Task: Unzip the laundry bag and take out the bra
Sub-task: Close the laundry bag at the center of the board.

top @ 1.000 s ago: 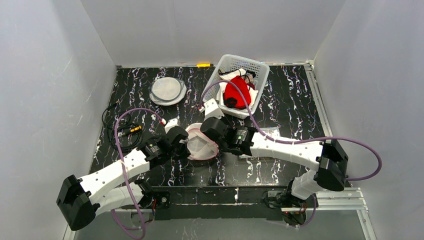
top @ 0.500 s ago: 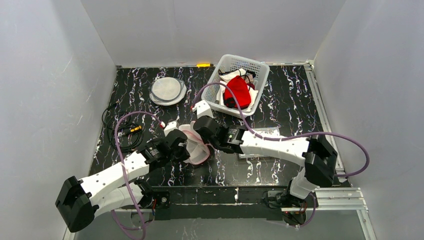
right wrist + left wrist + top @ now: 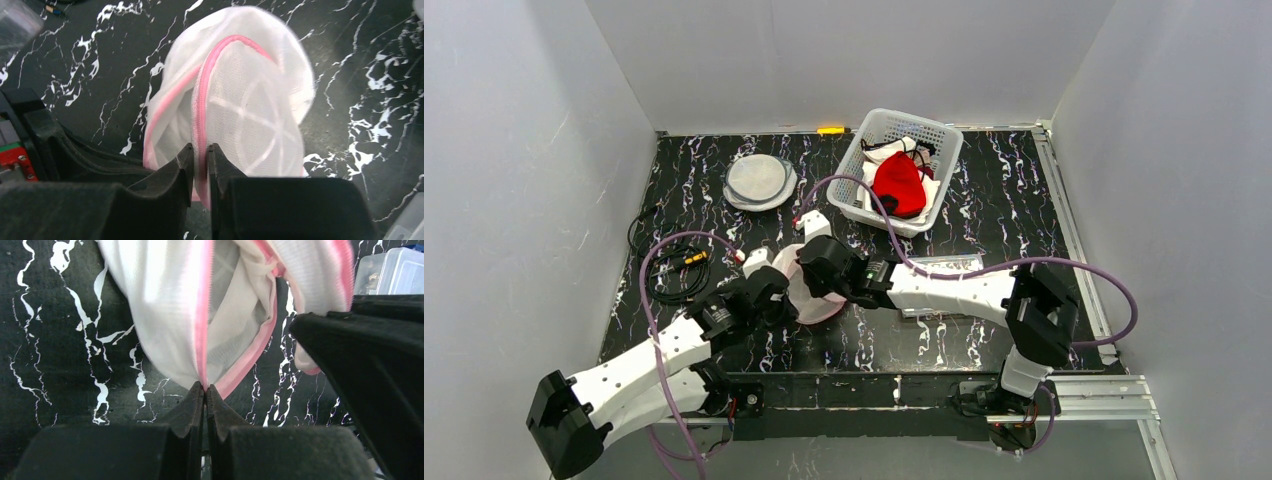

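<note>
Your left pincer [image 3: 205, 389] is clenched on the mesh laundry bag [image 3: 160, 315] at its pink zipper [image 3: 203, 320]; right pincer [image 3: 201, 151] likewise, apparently tensioning it for unzipping. Bag sits lower centre of the counter [image 3: 994, 215]. Bra not discernible.

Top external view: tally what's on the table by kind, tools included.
tools: 2 (left tool, right tool)
laundry bag: 1
round mesh disc: 1
basket: 1
red garment: 1
cable coil: 1
clear box: 1
small yellow object: 1
total: 9
</note>
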Available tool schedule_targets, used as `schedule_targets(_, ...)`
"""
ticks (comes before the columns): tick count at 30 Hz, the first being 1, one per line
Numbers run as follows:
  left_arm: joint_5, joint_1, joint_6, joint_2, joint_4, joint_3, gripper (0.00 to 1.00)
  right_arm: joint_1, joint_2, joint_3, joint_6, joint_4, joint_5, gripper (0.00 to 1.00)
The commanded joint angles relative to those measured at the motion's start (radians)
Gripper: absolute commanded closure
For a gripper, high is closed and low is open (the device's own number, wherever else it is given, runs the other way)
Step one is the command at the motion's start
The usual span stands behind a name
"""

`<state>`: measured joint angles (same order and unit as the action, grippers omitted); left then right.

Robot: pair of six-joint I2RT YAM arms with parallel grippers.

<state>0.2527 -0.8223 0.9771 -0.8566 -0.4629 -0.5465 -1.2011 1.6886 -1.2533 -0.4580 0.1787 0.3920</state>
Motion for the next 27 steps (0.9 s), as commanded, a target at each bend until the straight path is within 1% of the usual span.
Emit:
schedule_targets(1, 0.043, -0.002, 0.013, 0.038, -0.055, 0.027, 1.0, -0.006, 0.012, -0.014, -0.057, -0.059, -0.092, 0.69)
schedule_targets(4, 0.047, -0.002, 0.016, 0.057, -0.063, 0.037, 1.0, -0.005, 0.012, -0.001, -0.074, -0.08, -0.12, 0.55)
schedule_targets(7, 0.052, -0.002, 0.022, 0.068, -0.07, 0.046, 1.0, -0.006, 0.008, 0.0, -0.085, -0.086, -0.133, 0.48)
schedule_targets(12, 0.057, -0.002, 0.034, 0.09, -0.084, 0.058, 1.0, -0.003, -0.029, 0.005, -0.097, -0.08, -0.148, 0.37)
schedule_targets(15, 0.059, -0.002, 0.035, 0.109, -0.101, 0.055, 0.99, -0.001, -0.063, 0.01, -0.085, -0.044, -0.12, 0.34)
schedule_targets(17, 0.062, -0.002, 0.031, 0.127, -0.131, 0.046, 0.96, 0.0, -0.098, 0.025, -0.068, -0.021, -0.089, 0.33)
schedule_targets(20, 0.074, -0.002, 0.018, 0.167, -0.183, 0.03, 0.87, 0.005, -0.16, 0.071, -0.036, 0.0, -0.043, 0.32)
schedule_targets(23, 0.09, -0.002, -0.001, 0.223, -0.234, 0.01, 0.69, 0.013, -0.232, 0.137, 0.002, 0.002, -0.001, 0.29)
schedule_targets(26, 0.13, -0.002, -0.025, 0.267, -0.268, -0.002, 0.52, 0.035, -0.297, 0.211, 0.024, -0.017, -0.002, 0.24)
schedule_targets(27, 0.146, -0.003, -0.032, 0.274, -0.274, -0.002, 0.47, 0.043, -0.316, 0.235, 0.025, -0.027, -0.009, 0.23)
